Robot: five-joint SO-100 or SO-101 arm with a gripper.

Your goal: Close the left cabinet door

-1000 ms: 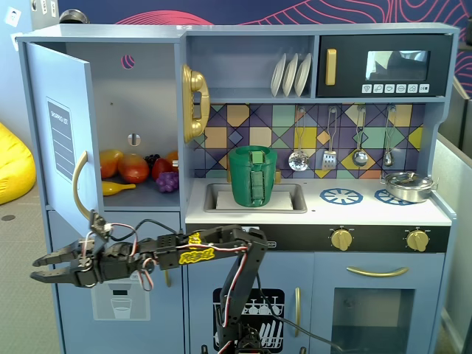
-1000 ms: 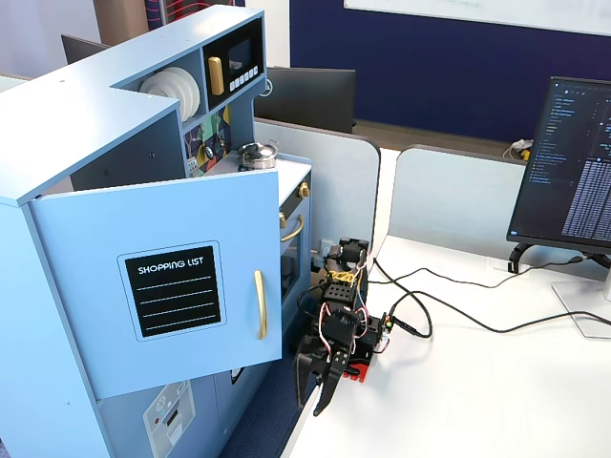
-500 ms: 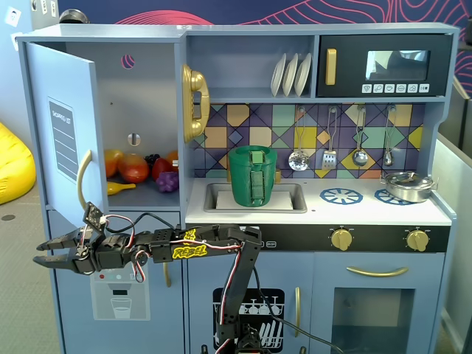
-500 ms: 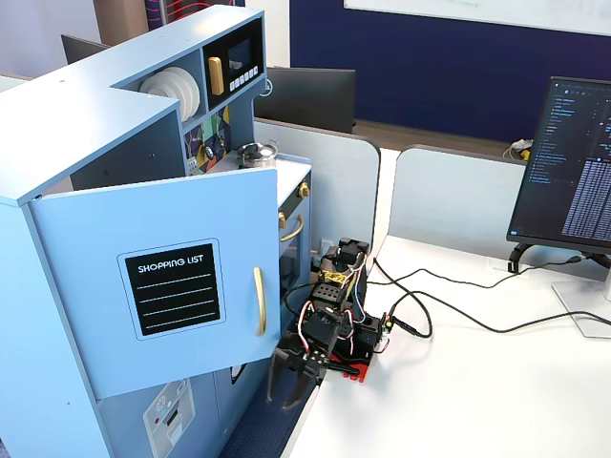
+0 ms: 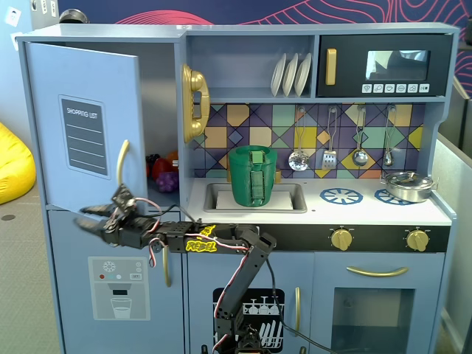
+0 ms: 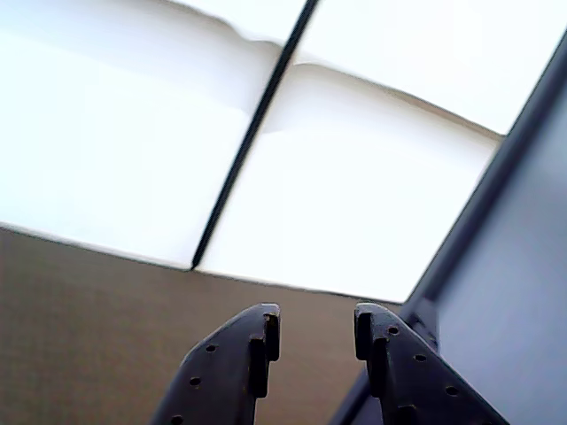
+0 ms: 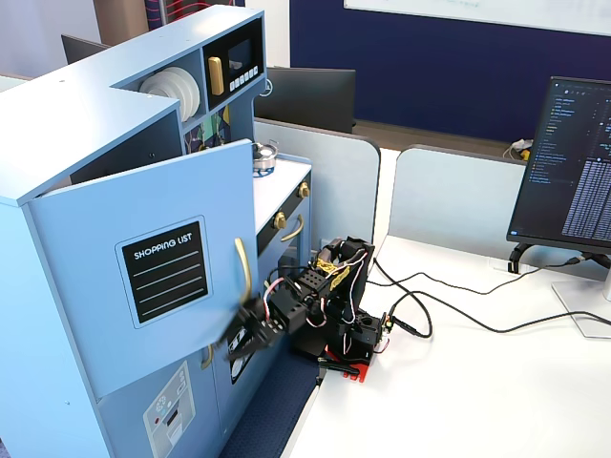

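Parted fingers (image 6: 261, 341) near ajar left cabinet door's (image 5: 81, 125) edge.

Light-blue left cabinet door (image 5: 81, 122) with black shopping-list panel, gold handle, standing partly open

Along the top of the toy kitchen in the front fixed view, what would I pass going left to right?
Open blue door with its shopping list → gold toy phone → white plates → black microwave.
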